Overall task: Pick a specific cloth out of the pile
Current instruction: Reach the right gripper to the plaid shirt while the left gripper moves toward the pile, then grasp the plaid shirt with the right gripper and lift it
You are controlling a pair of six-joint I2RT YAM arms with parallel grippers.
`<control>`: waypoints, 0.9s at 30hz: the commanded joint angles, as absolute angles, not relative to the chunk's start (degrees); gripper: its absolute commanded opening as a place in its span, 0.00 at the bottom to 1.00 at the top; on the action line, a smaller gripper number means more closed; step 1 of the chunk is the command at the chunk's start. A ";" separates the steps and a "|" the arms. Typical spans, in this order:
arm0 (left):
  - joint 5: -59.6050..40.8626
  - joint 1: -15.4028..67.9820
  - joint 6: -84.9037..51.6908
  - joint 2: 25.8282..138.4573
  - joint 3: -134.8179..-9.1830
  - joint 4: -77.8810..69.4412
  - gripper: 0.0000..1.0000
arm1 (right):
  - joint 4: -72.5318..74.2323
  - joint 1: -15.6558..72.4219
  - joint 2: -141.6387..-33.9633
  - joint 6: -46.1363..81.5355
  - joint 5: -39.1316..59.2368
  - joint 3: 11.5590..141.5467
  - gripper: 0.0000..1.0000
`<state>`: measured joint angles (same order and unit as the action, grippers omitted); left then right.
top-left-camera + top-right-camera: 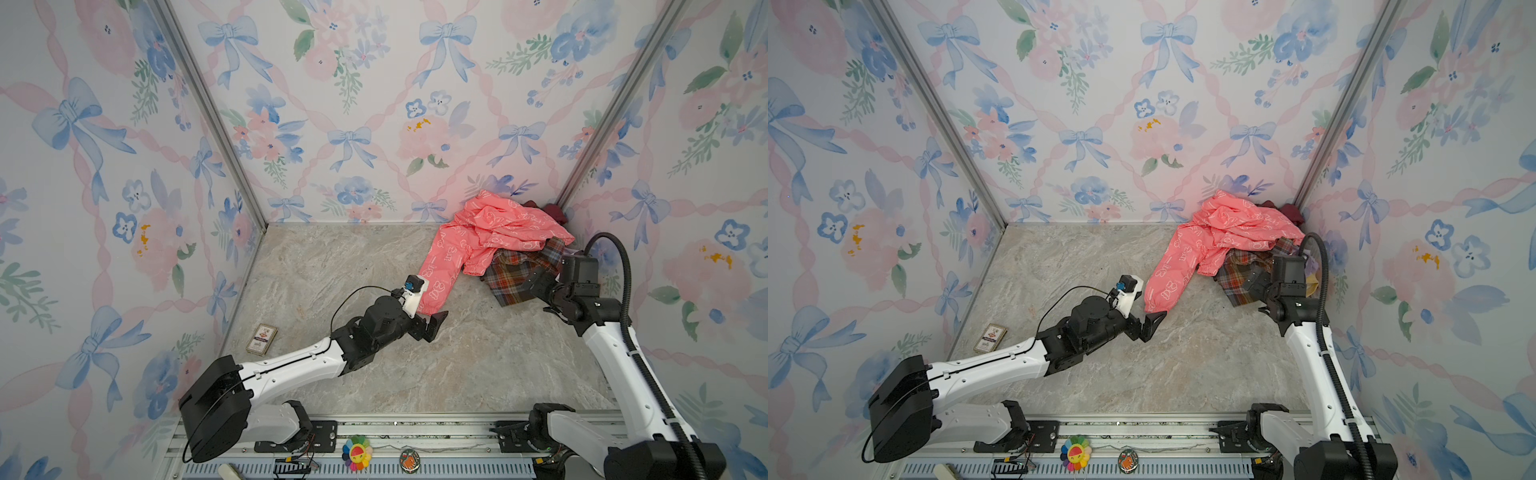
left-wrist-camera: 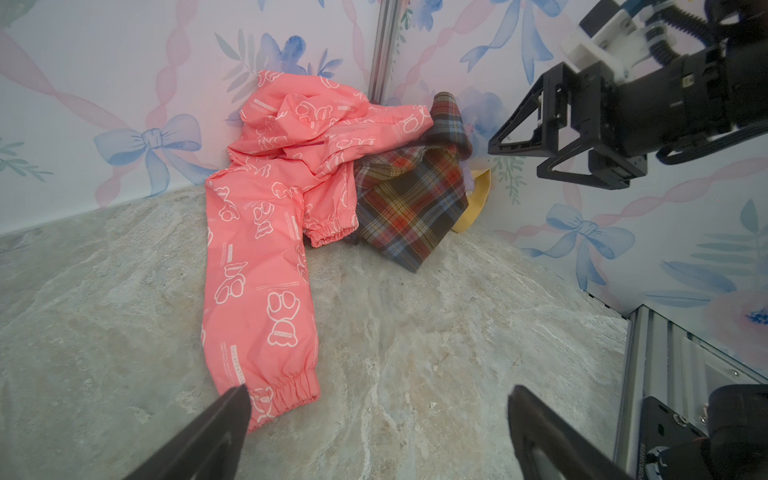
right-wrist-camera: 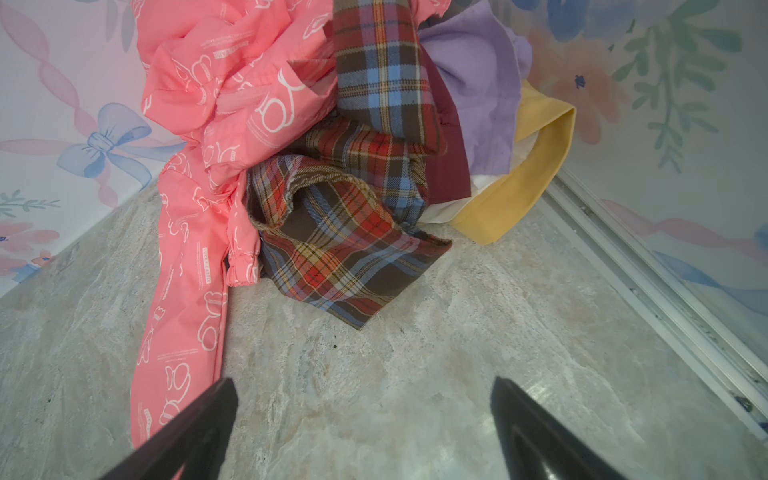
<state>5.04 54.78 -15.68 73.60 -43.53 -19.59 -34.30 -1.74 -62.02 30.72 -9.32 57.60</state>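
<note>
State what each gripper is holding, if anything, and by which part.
Nothing is held. The left gripper stands open near the pink jacket's cuff; the right gripper stands open short of the plaid cloth.

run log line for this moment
left end effector: open, near cuff of coral-pink printed jacket | right end effector: open, facing orange-brown plaid woven cloth | cloth: unheld, in garment pile
</note>
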 commanded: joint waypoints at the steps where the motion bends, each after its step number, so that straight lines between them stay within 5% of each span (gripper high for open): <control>1: 4.73 55.30 -15.56 75.03 -44.74 -19.47 0.98 | -30.49 -1.94 -63.51 34.42 -8.39 56.49 0.97; 27: 6.74 55.52 -12.78 76.21 -45.35 -18.54 0.98 | -13.05 3.40 -85.67 60.81 -15.27 63.22 0.79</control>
